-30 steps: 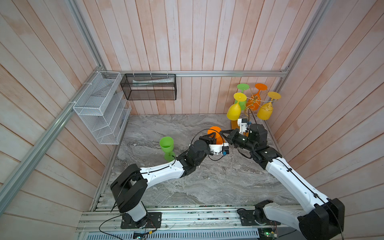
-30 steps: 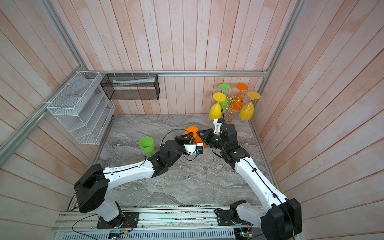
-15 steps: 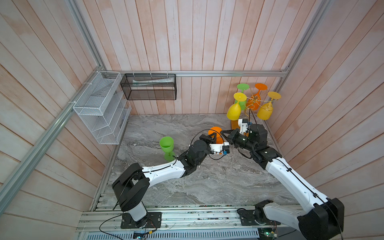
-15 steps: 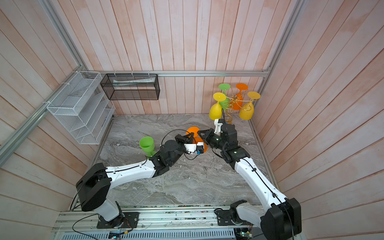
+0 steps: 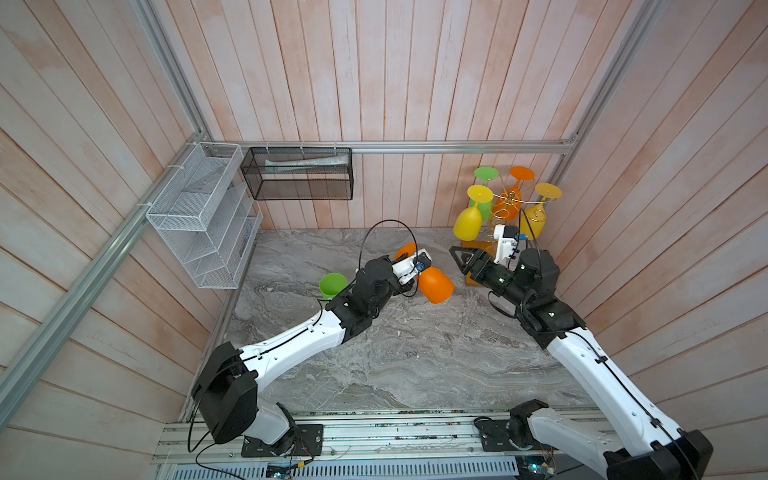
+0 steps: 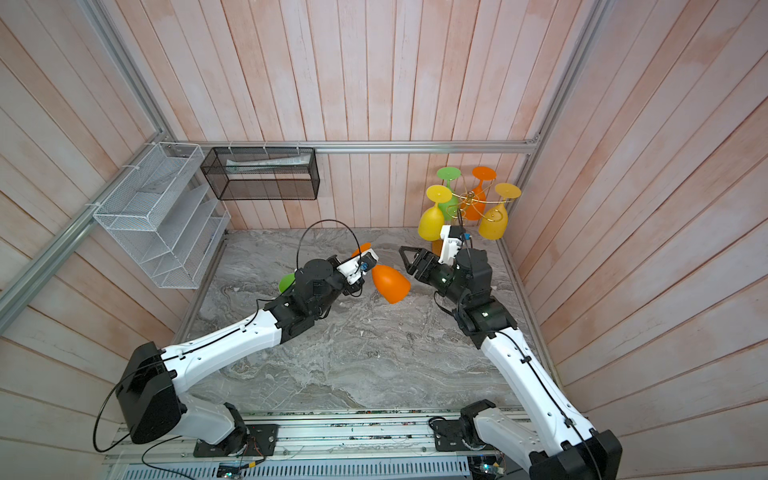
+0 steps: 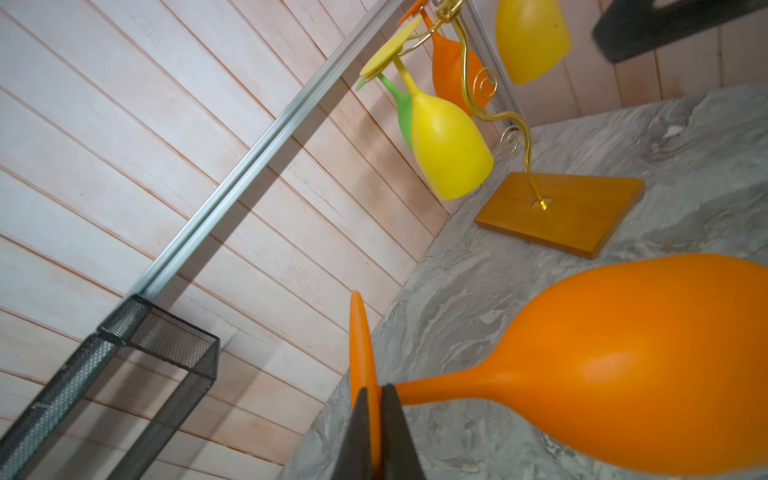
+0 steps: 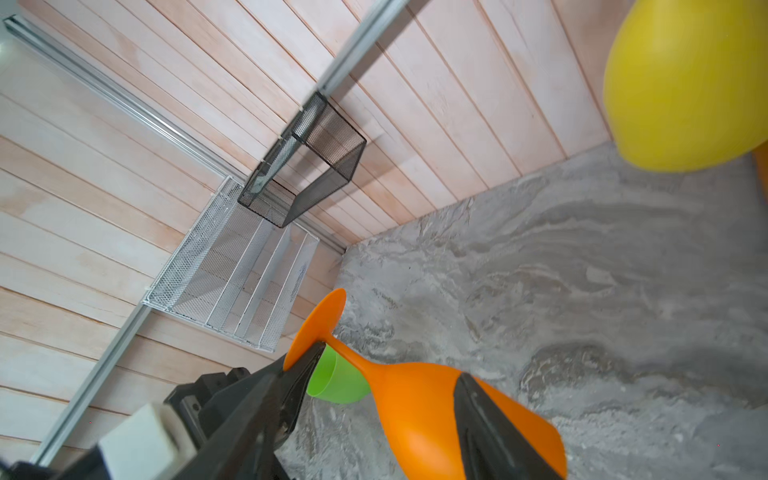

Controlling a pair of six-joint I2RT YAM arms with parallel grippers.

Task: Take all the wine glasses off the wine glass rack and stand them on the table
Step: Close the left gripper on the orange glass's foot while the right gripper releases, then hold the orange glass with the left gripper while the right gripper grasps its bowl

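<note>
Left gripper (image 7: 375, 392) is pinched tight on the foot disc of the orange wine glass (image 5: 435, 285), beside the stem. The glass is off the wine glass rack (image 7: 582, 216), held on its side near the rack's wooden base. Right gripper (image 5: 462, 261) has jaws spread wide and empty, between the rack base and the glass bowl. Four other glasses (image 5: 467, 224) hang on the rack. A green glass (image 5: 332, 284) sits farther from the rack.

Left pincer (image 7: 375, 401) clamped shut; right pincer (image 5: 460, 261) spread apart, facing it
</note>
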